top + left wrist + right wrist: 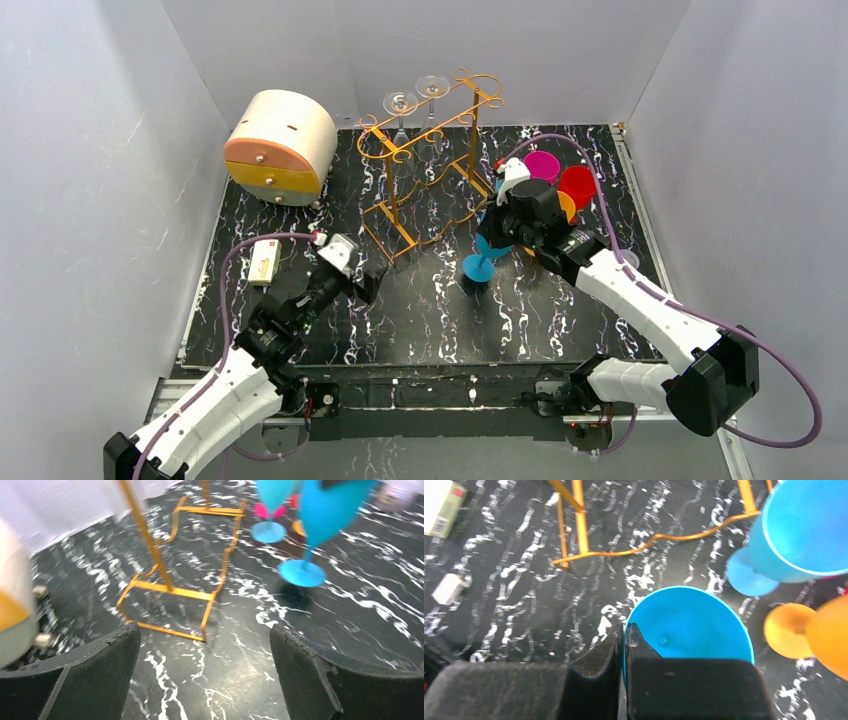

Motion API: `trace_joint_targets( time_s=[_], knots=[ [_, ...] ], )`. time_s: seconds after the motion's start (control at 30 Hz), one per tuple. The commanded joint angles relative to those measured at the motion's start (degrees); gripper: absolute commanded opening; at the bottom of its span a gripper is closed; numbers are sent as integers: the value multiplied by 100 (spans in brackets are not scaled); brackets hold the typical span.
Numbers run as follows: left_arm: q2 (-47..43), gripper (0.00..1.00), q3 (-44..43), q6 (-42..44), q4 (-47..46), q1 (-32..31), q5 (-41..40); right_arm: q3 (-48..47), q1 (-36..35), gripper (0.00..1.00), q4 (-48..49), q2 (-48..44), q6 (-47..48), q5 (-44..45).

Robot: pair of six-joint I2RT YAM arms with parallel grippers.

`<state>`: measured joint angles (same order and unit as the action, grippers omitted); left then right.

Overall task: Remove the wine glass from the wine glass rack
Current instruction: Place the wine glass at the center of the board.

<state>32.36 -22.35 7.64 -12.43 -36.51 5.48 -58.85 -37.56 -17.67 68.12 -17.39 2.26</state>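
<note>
Tabletop (420,320); wine glass (694,625) in right gripper (625,635)

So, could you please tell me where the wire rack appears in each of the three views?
Top view: the wire rack stands upper centre, right of the round drawer box.
Left wrist view: the wire rack fills the centre-left, with one leg reaching the top edge.
Right wrist view: only the lower rails of the wire rack show, along the top edge.
Shared landmark: the blue glass pinched at its rim by the right gripper.
</note>
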Motion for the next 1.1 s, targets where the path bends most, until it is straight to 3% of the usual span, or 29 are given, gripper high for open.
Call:
trace_joint_targets(
  time_s=[0.0,0.1,0.4,0.63,0.73,1.07],
  knots=[
    [74,98,-502,-805,491,24,-2088,181,-17,1,54,-156,775,911],
    [323,98,-829,-1052,964,21,-2560,170,-15,1,-56,-36,867,1047],
    [681,98,-1315,-1134,1682,21,-2726,366,-60,1,312,228,1004,1167],
    [287,98,-1143,-1101,1530,21,-2766,1439,-70,1,2007,114,328,1628],
    [167,98,-1052,-1049,1428,22,-2736,1838,-68,1,2829,151,88,1314],
    [-40,98,-944,-852,1326,22,-2841,465,-61,3,863,885,262,1420]
  ],
)
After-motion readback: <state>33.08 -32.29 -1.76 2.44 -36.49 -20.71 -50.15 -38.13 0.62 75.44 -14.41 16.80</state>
